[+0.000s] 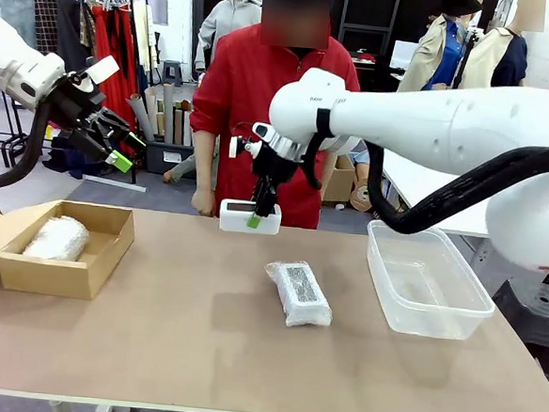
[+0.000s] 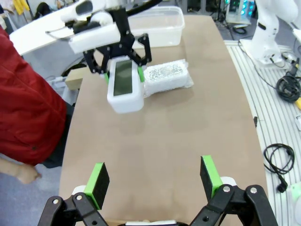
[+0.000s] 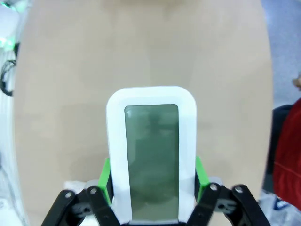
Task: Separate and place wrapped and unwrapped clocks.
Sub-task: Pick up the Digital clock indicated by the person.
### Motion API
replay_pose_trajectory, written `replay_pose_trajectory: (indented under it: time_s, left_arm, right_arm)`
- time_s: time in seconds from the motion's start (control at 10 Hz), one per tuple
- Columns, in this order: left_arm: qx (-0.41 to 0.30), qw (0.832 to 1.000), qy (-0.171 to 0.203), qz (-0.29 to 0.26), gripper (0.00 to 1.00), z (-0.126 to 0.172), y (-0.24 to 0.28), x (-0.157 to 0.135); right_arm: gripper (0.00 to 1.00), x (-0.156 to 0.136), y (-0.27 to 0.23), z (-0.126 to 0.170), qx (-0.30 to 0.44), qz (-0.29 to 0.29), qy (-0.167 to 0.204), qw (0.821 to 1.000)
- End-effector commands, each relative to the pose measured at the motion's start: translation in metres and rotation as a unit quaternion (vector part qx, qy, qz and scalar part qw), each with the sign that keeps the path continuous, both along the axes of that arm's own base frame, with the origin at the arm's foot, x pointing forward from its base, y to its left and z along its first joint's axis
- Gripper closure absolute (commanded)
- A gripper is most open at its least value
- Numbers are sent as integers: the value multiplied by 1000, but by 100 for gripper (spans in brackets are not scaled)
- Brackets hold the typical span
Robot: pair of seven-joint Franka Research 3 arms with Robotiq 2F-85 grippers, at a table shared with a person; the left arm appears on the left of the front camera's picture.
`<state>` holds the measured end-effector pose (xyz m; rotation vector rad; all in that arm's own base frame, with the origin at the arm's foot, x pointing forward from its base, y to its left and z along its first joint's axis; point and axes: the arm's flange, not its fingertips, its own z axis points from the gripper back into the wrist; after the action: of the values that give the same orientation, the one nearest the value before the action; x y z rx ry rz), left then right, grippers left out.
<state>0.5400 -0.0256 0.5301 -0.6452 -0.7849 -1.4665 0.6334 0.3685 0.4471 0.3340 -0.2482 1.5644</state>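
My right gripper (image 1: 254, 218) is shut on the bare white clock (image 1: 249, 216) and holds it above the far middle of the table, in front of the person in red. In the right wrist view the clock (image 3: 151, 155) sits between the green pads (image 3: 107, 181), grey-green screen facing the camera. One bubble-wrapped clock (image 1: 298, 292) lies on the table's middle. Another wrapped clock (image 1: 56, 238) rests inside the cardboard box (image 1: 93, 273). My left gripper (image 1: 118, 148) hangs open high at the left; in its own view its gripper (image 2: 155, 181) has nothing between the fingers.
A clear plastic tub (image 1: 427, 316) stands at the right of the table. The person in red stands at the far edge, a hand (image 1: 203, 201) resting near the held clock. The near half of the brown tabletop (image 1: 198, 352) is bare.
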Motion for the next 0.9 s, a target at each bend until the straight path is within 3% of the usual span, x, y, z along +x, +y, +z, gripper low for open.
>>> replay_pose_trajectory:
  time_s: [0.0, 0.2, 0.8]
  left_arm:
    - [-1, 1000, -2, 3, 0, 2, 1, -1]
    - [-1, 1000, -2, 3, 0, 2, 1, -1]
    - [-1, 1000, -2, 3, 0, 2, 1, -1]
  right_arm:
    - [100, -28, -19, 34, 27, -15, 6, 1000]
    - [100, -34, -27, 68, 37, -20, 12, 999]
    - [100, -44, -42, 158, 25, -51, -55, 997]
